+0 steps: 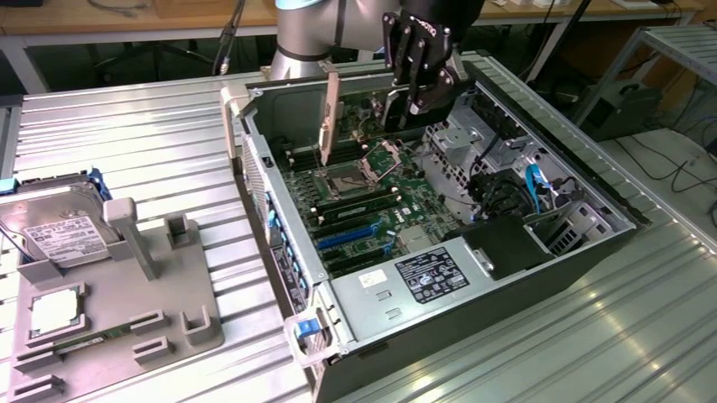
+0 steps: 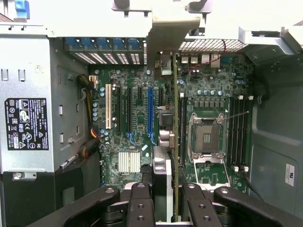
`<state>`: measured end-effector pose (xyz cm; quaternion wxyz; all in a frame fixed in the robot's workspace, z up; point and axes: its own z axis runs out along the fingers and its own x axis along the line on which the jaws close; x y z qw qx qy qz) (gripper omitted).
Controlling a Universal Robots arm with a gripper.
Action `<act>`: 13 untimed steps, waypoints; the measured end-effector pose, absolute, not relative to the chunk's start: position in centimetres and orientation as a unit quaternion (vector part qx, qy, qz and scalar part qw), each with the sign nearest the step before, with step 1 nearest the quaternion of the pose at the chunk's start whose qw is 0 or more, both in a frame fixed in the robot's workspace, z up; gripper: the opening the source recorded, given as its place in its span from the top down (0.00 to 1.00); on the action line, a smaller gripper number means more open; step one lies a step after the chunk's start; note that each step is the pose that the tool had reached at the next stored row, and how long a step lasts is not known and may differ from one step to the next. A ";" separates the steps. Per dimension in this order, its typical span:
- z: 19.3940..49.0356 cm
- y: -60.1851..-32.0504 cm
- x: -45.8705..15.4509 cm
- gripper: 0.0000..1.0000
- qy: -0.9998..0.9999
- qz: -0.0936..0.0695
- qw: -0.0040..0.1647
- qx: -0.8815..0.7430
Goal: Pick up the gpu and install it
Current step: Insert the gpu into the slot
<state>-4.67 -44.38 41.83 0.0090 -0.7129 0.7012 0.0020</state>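
My gripper [image 1: 410, 102] hangs over the open computer case [image 1: 583, 180], shut on the gpu [image 1: 332, 117]. I hold the gpu upright on its edge, with its pale metal end bracket toward the exterior view's left. It is above the motherboard [image 1: 375, 201], near the CPU socket [image 1: 361, 172], and clear of the board. In the wrist view the gpu [image 2: 175, 118] shows edge-on as a thin line between the fingers [image 2: 142, 203], its bracket [image 2: 165, 33] at the far end by the case's rear wall. The blue expansion slot [image 2: 150, 111] lies just beside that line.
A grey fixture tray [image 1: 168, 290] lies on the ribbed table at the exterior view's left, holding a silver hard drive [image 1: 56, 237], a CPU chip [image 1: 54, 312] and a green memory stick [image 1: 70, 342]. The power supply [image 1: 431, 275] and cables [image 1: 536, 189] fill the near end of the case.
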 end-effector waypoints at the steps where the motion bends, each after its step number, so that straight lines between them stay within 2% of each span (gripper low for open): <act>1: 41.8 -44.4 -4.7 0.72 0.701 0.002 0.009 -0.713; 13: 41.7 -44.4 -4.7 0.72 0.695 0.002 0.009 -0.719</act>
